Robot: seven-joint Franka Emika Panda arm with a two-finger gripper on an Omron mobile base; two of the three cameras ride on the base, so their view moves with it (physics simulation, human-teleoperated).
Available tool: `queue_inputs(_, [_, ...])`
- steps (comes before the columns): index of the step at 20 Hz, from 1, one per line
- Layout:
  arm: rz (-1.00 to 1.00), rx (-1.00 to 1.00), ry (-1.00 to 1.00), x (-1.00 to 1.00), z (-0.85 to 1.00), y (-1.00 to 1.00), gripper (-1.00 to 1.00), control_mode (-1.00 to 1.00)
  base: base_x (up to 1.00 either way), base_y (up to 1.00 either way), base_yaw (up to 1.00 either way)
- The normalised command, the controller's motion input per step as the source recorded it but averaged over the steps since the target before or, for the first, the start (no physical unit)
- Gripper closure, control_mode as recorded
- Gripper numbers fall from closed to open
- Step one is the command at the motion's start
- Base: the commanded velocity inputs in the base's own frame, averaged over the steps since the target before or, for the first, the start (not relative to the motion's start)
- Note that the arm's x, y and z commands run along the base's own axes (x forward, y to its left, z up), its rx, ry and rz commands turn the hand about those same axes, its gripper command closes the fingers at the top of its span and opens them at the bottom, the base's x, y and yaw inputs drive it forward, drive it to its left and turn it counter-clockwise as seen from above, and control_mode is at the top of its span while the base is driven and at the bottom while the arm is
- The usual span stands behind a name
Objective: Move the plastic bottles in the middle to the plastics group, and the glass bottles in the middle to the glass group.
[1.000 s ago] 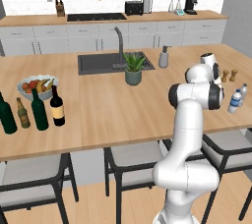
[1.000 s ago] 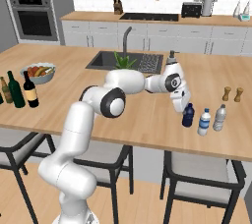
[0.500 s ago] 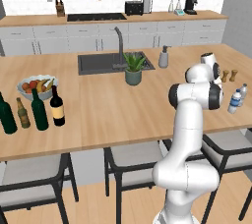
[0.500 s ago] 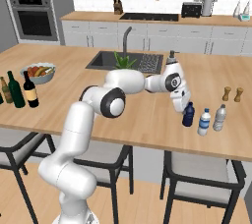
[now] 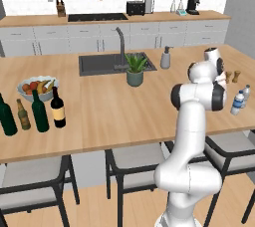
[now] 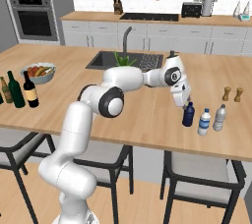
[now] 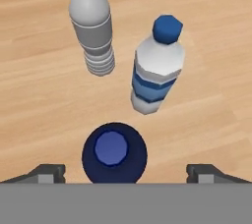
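Note:
My gripper (image 7: 125, 171) is open, its finger tips (image 7: 49, 171) spread wide on either side of the short dark blue plastic bottle (image 7: 114, 153), which stands upright on the counter, seen from above. In the right base view the gripper (image 6: 184, 101) hovers just over that bottle (image 6: 188, 115). Right beside it stand the two clear water bottles of the plastics group (image 6: 204, 122) (image 7: 157, 66). Far left on the counter, the slim green wine bottle (image 5: 40, 111) and the near-black labelled one (image 5: 58, 108) stand next to the stout green bottle (image 5: 7, 116) and the small amber bottle (image 5: 22, 114).
Two brown shakers (image 6: 226, 94) stand behind the water bottles. A fruit bowl (image 5: 37, 86) sits behind the glass bottles. A potted plant (image 5: 134, 69), the sink (image 5: 99, 63) and a soap dispenser (image 5: 165, 58) lie mid-counter. Stools line the near edge.
The jaws are wide open over the dark blue bottle, which still stands beside the water bottles. The arm has hardly moved.

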Motion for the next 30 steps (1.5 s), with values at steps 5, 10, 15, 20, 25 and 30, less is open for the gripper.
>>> queue_inputs(5, [0.04, -0.02, 0.01, -0.01, 0.82, 0.22, -1.00, -1.00, 0.00, 0.00, 0.00])
queue_inputs(10, [0.22, -0.05, 0.02, -0.28, 0.73, 0.64, -1.00, -1.00, 0.00, 0.00, 0.00])
queue_inputs(15, [0.51, -0.05, 0.13, -0.31, 0.23, 0.79, -1.00, -1.00, 0.00, 0.00, 0.00])
queue_inputs(20, [0.44, 0.00, -0.04, -0.78, 0.00, 0.04, -1.00, -1.00, 0.00, 0.00, 0.00])
queue_inputs(25, [0.42, 0.00, -0.04, -0.71, 0.00, 0.00, -1.00, -1.00, 0.00, 0.00, 0.00])
queue_inputs(30, [0.40, 0.00, 0.00, -0.59, 0.00, 0.00, -1.00, -1.00, 0.00, 0.00, 0.00])
